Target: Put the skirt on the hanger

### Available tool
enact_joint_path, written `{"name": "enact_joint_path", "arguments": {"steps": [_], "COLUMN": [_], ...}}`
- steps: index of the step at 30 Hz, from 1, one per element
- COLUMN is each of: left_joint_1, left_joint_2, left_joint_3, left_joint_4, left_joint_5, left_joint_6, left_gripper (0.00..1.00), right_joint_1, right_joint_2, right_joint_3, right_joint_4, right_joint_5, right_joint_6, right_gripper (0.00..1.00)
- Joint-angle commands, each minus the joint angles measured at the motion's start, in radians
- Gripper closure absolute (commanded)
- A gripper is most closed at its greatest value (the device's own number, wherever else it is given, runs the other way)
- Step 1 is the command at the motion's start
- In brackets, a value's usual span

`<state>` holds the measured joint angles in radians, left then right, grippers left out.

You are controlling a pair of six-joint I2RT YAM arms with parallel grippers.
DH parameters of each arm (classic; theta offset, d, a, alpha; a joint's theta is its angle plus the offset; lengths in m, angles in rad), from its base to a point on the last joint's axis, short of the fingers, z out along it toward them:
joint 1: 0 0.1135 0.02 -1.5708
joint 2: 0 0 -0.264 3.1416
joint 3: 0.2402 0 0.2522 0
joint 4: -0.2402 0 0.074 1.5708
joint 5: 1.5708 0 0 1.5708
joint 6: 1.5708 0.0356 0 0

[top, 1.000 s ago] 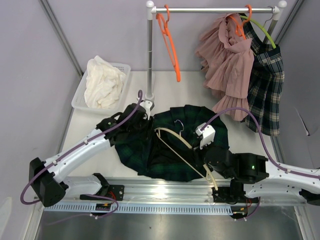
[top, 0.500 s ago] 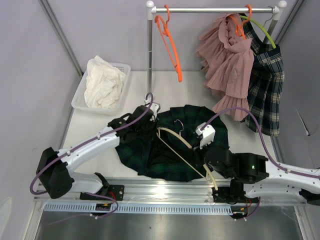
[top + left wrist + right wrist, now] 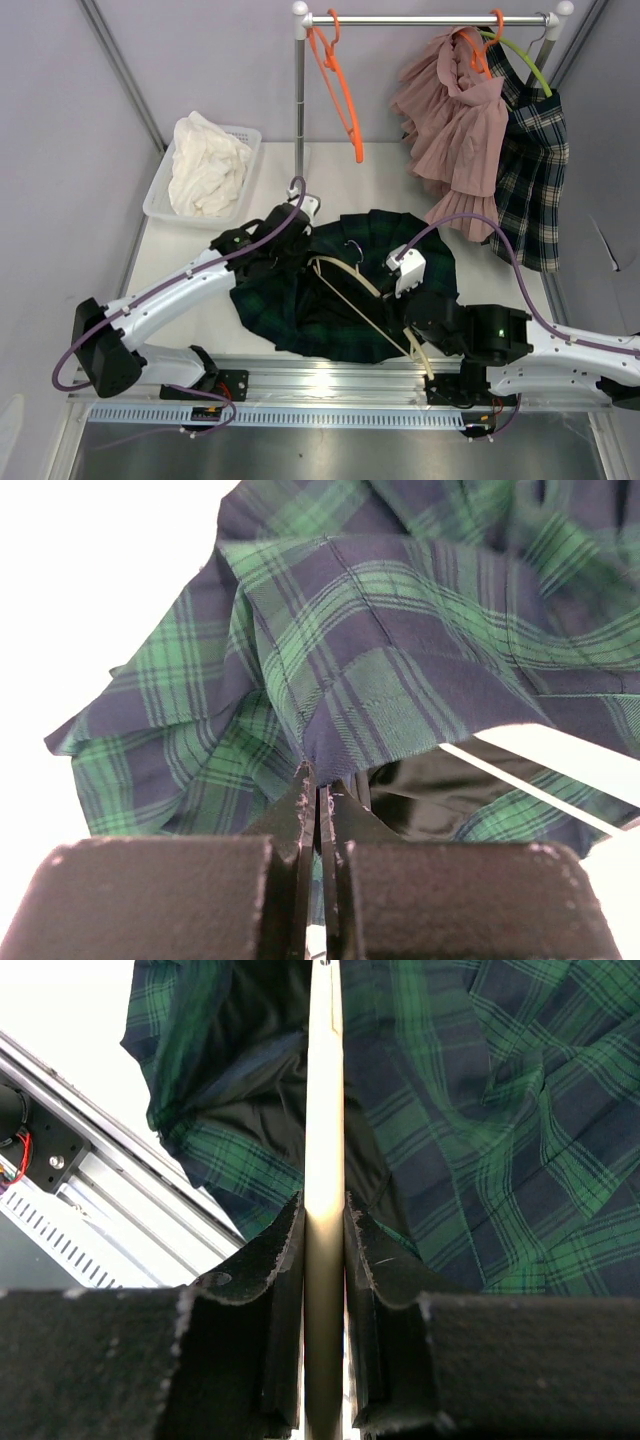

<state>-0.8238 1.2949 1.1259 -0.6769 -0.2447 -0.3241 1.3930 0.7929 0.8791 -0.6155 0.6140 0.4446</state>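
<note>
Step in hand: getting the hanger into the skirt, the skirt lying on the table (image 3: 370,185), the hanger held above it. Skirt (image 3: 290,315) is bunched at table centre. Hanger (image 3: 323,1110) is held across it, hook toward 12 o'clock, one arm running out to 5 o'clock. Right gripper (image 3: 323,1222) is parted only narrowly, clamped on that arm at the skirt's 5 o'clock edge. Left gripper (image 3: 318,792) is at the skirt's 10 o'clock edge, fingers fully together with a fold of plaid pinched at the tips. Probably the waistband, can't confirm. Hanger looks above the cloth, not inside the waist yet. Next, my read: left lifts the fold to open the waist, right slides the hanger arm under toward 10 o'clock. Risk: the thin pinch slips on lift. Rail (image 3: 430,19) at 12 o'clock comes after.
</note>
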Motion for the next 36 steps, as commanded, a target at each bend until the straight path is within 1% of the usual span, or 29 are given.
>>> {"name": "enact_joint_path", "arguments": {"steps": [1, 5, 9, 12, 18, 23, 25, 27, 28, 30, 31, 32, 33, 35, 36], "left_joint_1": [-0.014, -0.032, -0.057, -0.063, -0.074, -0.100, -0.110, -0.121, -0.123, -0.123, -0.123, -0.123, -0.123, -0.123, -0.123], "left_joint_2": [-0.049, -0.052, -0.048, -0.048, -0.048, -0.048, -0.051, -0.062, -0.069, -0.088, -0.094, -0.098, -0.101, -0.109, -0.114], "left_joint_3": [0.071, 0.092, 0.098, 0.110, 0.155, 0.166, 0.164, 0.140, 0.134, 0.100, 0.092, 0.089, 0.074, 0.058, 0.045], "left_joint_4": [-0.052, -0.069, -0.076, -0.076, -0.104, -0.110, -0.101, -0.083, -0.072, -0.035, -0.029, -0.017, -0.013, -0.006, 0.000], "left_joint_5": [-0.048, -0.016, -0.015, -0.005, -0.002, -0.010, -0.008, -0.008, -0.010, -0.013, -0.015, -0.015, -0.011, -0.016, -0.018], "left_joint_6": [-0.020, -0.023, -0.032, -0.035, -0.033, -0.044, -0.038, -0.027, -0.023, -0.018, -0.015, -0.007, -0.001, 0.010, 0.017], "left_gripper": [1.00, 1.00, 1.00, 1.00, 1.00, 1.00, 1.00, 0.99, 0.98, 0.93, 0.92, 0.91, 0.84, 0.75, 0.72], "right_joint_1": [0.009, 0.011, 0.011, 0.011, 0.003, -0.034, -0.045, -0.083, -0.101, -0.174, -0.196, -0.216, -0.245, -0.261, -0.270], "right_joint_2": [-0.004, -0.011, -0.001, 0.012, 0.065, 0.077, 0.069, 0.043, 0.036, 0.011, 0.005, -0.001, -0.006, -0.003, 0.000], "right_joint_3": [0.049, 0.044, 0.043, 0.035, -0.008, -0.066, -0.087, -0.129, -0.143, -0.179, -0.190, -0.201, -0.207, -0.213, -0.215], "right_joint_4": [0.053, 0.079, 0.154, 0.242, 0.313, 0.382, 0.440, 0.489, 0.535, 0.594, 0.603, 0.638, 0.654, 0.663, 0.674], "right_joint_5": [0.024, 0.033, 0.023, 0.000, -0.013, -0.034, -0.066, -0.109, -0.173, -0.235, -0.288, -0.309, -0.325, -0.349, -0.352], "right_joint_6": [0.006, -0.007, -0.061, -0.104, -0.130, -0.145, -0.170, -0.187, -0.194, -0.193, -0.190, -0.190, -0.190, -0.195, -0.198], "right_gripper": [1.00, 1.00, 1.00, 1.00, 1.00, 1.00, 1.00, 1.00, 1.00, 1.00, 1.00, 1.00, 1.00, 1.00, 1.00]}}
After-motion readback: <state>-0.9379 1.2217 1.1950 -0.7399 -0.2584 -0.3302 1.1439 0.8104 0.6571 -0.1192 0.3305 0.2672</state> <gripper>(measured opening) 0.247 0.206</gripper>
